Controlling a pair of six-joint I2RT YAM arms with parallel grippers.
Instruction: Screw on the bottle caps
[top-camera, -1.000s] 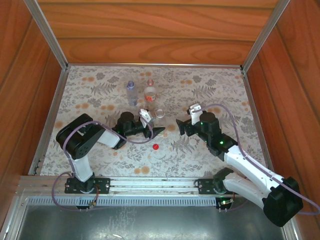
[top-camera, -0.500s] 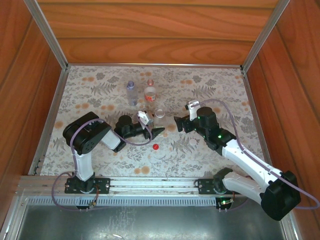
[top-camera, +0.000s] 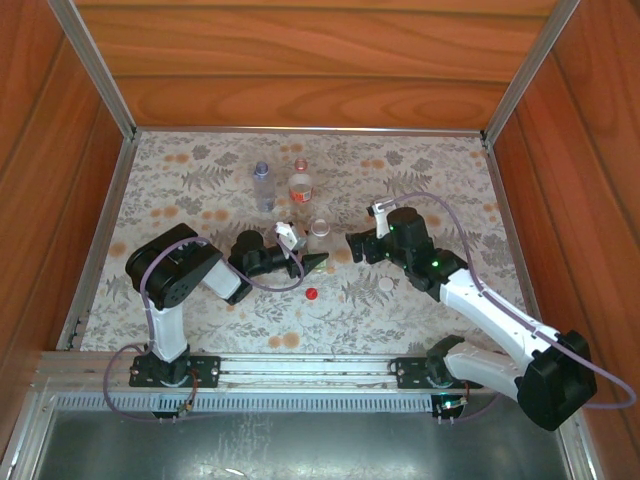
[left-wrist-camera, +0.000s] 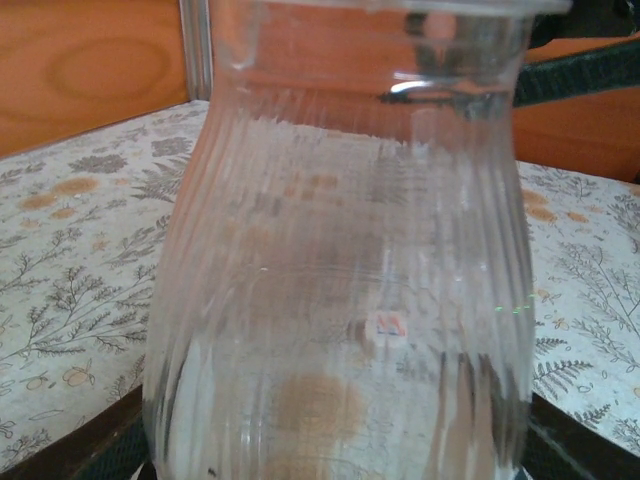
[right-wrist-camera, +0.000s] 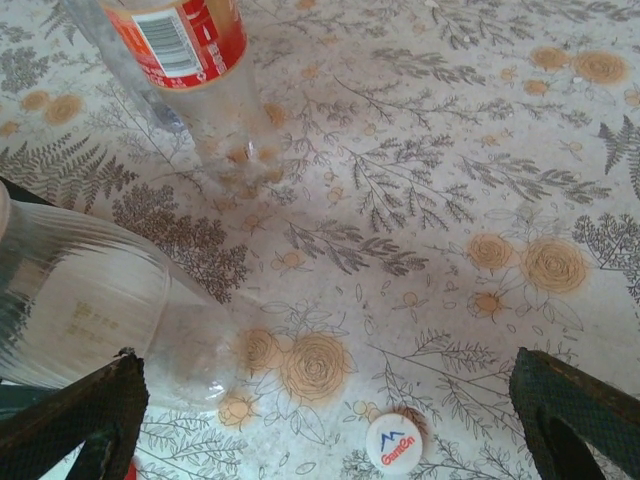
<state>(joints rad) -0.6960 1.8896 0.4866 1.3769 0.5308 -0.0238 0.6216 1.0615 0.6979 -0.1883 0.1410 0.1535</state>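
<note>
Standing upright between left fingers (left-wrist-camera: 105, 452), unlabelled clear bottle (left-wrist-camera: 340, 300), neck up.

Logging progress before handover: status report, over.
Left gripper astride clear bottle, grip unconfirmed. Right gripper open, empty. Red cap, white cap loose on table. No obstruction seen.

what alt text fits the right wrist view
The open right tool frames a floral tabletop with a white logo cap lying near the bottom edge. A clear ribbed bottle sits at left and a red-labelled bottle at top left.
</note>
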